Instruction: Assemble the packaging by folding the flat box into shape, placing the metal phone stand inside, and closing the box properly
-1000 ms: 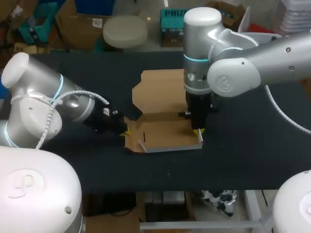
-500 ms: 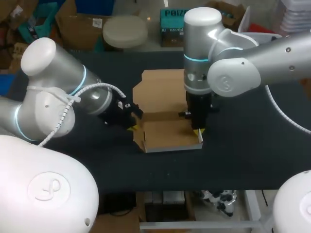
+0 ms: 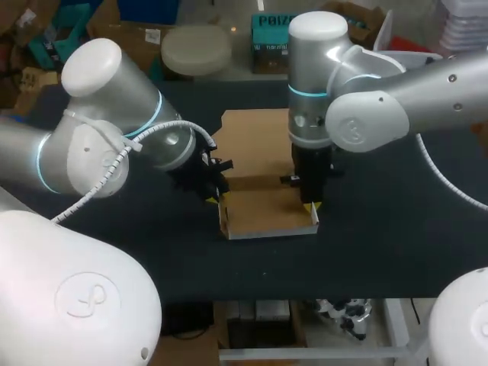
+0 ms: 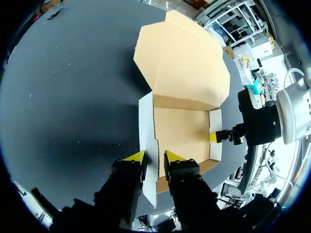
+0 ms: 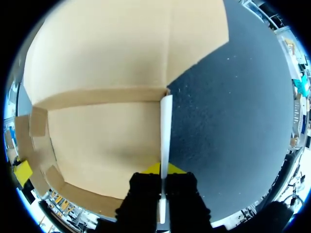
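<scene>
— How many boxes?
— One cardboard box (image 3: 267, 207), half folded, with one side wall pinched in the right claw.
— And how many claws?
— Two, the left claw (image 4: 151, 156) and the right claw (image 5: 162, 171), on two arms over one table (image 3: 381, 236).

The brown cardboard box tray (image 3: 267, 212) is open from above; its raised white side walls (image 4: 147, 141), the right hand (image 3: 310, 206) clamping one, block sideways entry.

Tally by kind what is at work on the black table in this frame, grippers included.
cardboard box: 1
yellow-tipped grippers: 2 (left gripper, right gripper)
Total: 3
</scene>
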Controlling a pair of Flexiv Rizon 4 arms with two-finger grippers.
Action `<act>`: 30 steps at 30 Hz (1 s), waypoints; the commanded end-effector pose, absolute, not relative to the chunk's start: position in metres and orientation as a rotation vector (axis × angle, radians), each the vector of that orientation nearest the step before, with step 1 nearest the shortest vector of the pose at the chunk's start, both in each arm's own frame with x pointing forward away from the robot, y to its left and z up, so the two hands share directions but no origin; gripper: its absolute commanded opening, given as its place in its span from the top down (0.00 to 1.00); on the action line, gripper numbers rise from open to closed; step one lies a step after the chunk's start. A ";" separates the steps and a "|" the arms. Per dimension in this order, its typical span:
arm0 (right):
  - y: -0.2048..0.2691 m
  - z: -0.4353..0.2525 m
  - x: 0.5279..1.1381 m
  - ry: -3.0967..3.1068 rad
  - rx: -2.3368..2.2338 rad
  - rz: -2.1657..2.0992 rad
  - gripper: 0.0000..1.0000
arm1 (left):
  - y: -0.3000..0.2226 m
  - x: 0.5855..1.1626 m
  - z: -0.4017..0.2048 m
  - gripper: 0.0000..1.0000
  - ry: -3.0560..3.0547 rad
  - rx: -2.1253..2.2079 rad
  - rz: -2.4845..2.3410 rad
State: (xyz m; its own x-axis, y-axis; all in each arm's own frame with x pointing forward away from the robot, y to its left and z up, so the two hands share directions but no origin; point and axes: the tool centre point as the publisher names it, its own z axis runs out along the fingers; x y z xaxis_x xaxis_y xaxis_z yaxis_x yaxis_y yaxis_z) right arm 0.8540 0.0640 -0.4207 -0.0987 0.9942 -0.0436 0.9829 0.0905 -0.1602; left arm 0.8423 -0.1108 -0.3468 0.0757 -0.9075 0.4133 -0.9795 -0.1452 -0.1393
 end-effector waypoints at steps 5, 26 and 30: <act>0.065 -0.424 0.853 -2.262 -2.056 0.233 1.00 | -0.123 0.843 -0.342 0.65 -2.078 2.269 0.347; 0.065 -0.424 0.853 -2.262 -2.056 0.233 1.00 | -0.079 0.827 -0.330 0.61 -1.955 2.152 0.563; 0.065 -0.424 0.853 -2.262 -2.056 0.233 1.00 | -0.057 0.825 -0.330 0.62 -1.881 2.133 0.631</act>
